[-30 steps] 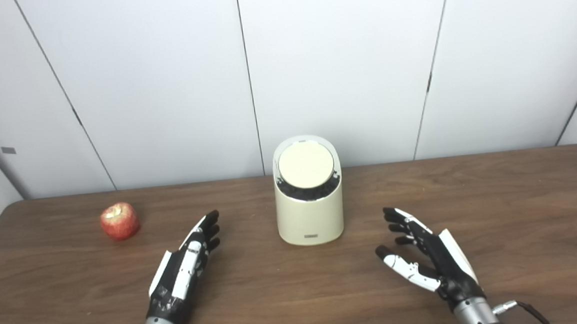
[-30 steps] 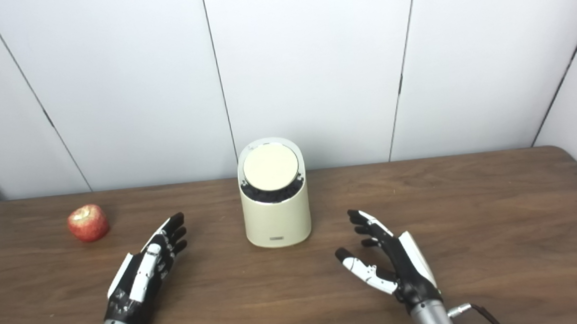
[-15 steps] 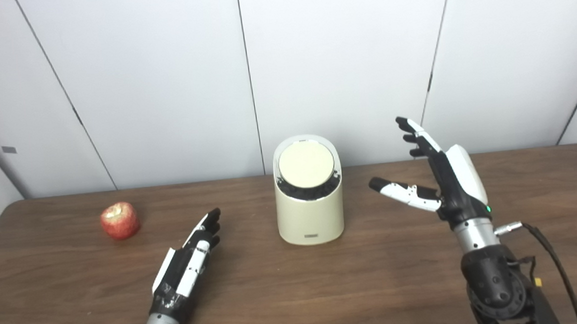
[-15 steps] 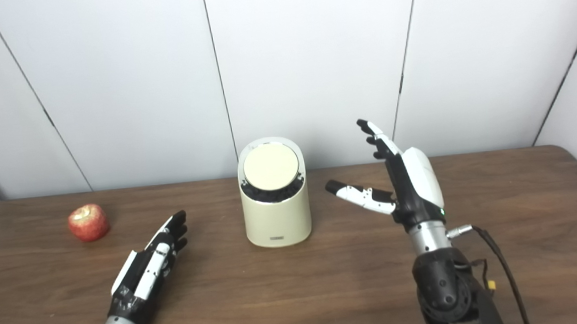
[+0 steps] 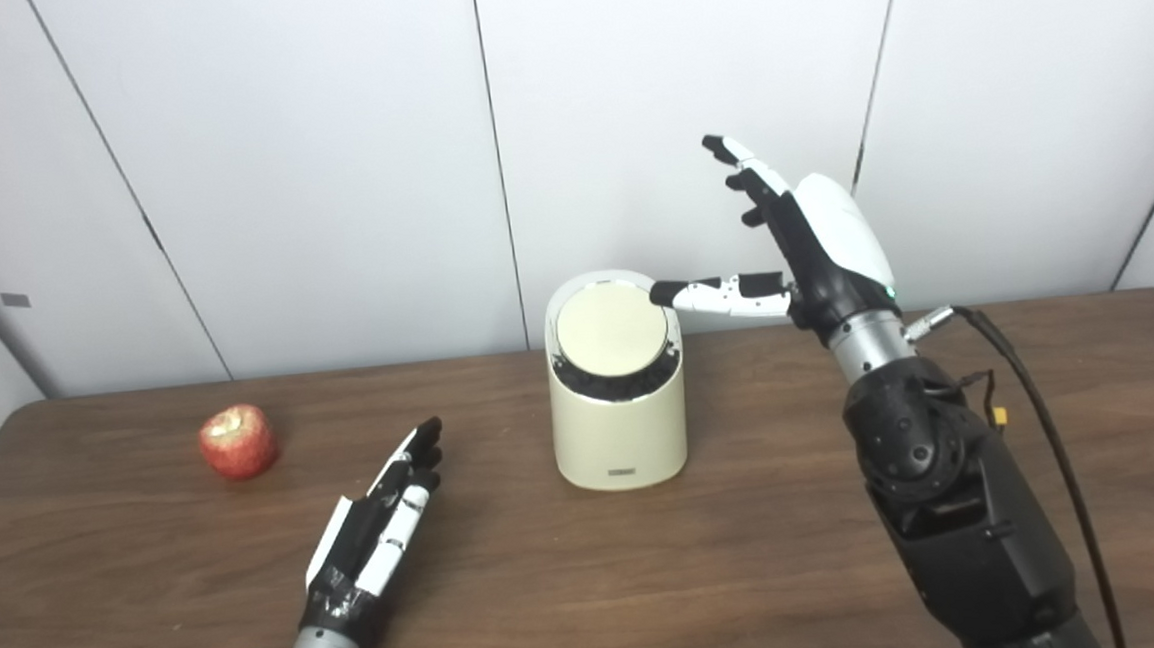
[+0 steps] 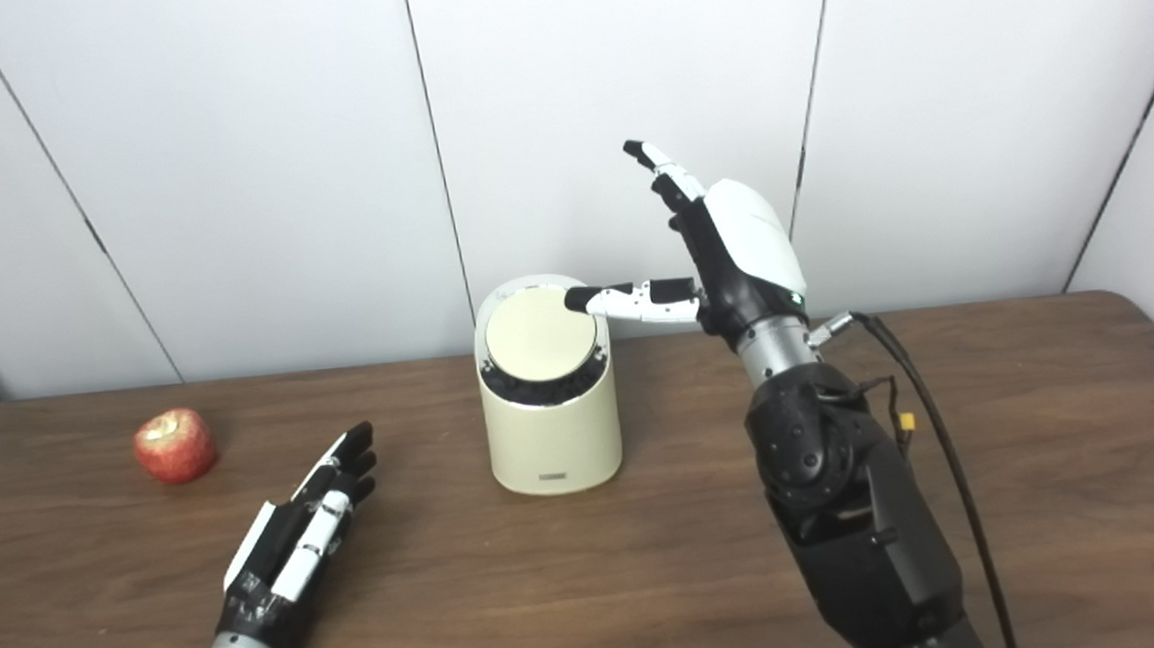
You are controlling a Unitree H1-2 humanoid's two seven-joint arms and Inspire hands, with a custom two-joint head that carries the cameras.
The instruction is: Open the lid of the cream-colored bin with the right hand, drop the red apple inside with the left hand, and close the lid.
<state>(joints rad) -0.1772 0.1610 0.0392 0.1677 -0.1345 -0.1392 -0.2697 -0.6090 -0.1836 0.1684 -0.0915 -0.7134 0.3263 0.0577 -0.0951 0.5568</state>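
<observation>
Left eye view: cream-colored cylindrical bin [image 5: 619, 422] mid-table, round slanted lid [image 5: 609, 330] shut. Right hand [image 5: 812, 239] raised beside it, fingers spread and upright, holding nothing, thumb tip at the lid's upper right edge; contact unclear. Red apple [image 5: 238, 442] far left on the brown wooden table [image 5: 1043, 406]. Left hand [image 5: 378, 516] flat, empty, fingers extended.

Saw a cream-colored bin [image 5: 620, 432] with a dark band under its lid [image 5: 609, 328]. Noted a red apple [image 5: 238, 442], a brown wood-grain table [image 5: 150, 550], black-and-white hands.
</observation>
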